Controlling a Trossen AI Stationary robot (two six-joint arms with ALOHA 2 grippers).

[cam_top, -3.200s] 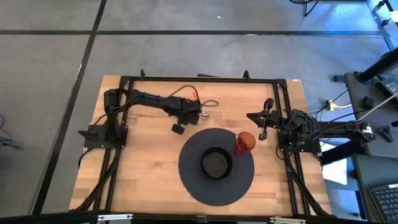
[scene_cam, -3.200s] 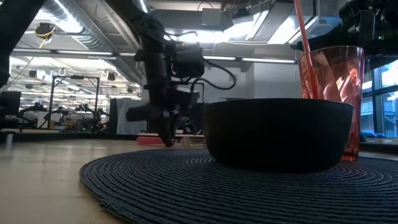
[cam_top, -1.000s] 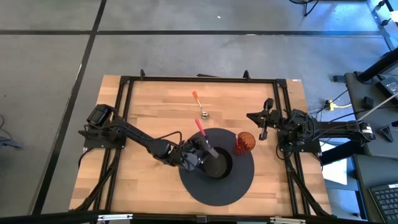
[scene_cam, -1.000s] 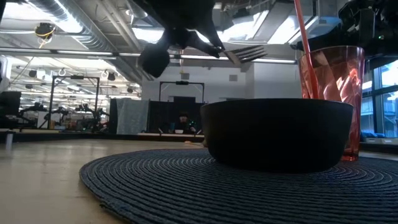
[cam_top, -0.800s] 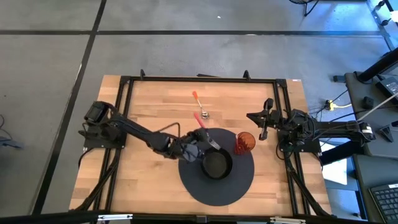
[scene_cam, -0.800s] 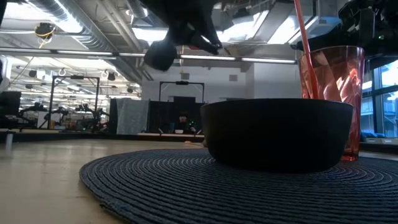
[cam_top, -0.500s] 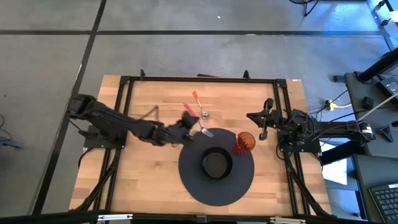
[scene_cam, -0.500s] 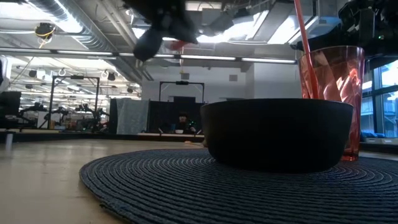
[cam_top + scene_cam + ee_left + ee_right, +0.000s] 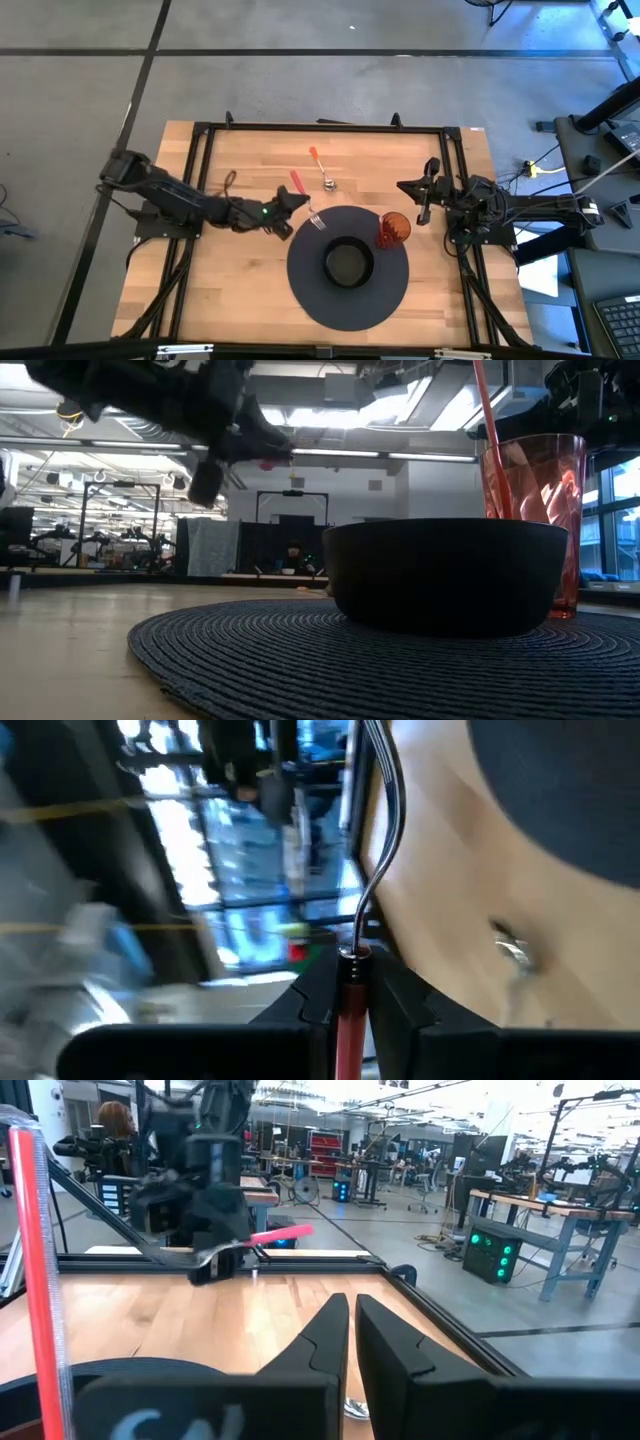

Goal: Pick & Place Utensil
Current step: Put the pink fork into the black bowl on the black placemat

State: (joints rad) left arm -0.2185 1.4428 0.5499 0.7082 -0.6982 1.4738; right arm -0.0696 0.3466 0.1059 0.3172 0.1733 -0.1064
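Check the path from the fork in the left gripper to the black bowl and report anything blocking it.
Nothing visible blocks it. The left gripper holds the fork just off the placemat's edge; only bare mat lies before the bowl. The red cup stands beyond.

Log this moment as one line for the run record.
left end effector: shut on red-handled fork, held above table beside mat | right end effector: shut, idle at right edge | bowl: on mat

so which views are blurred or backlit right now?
Left wrist view: heavy motion blur, only the fork and left gripper stay readable. Low view: backlit, bowl in silhouette, left arm smeared. High view: evenly lit. Right wrist view: left arm slightly blurred.
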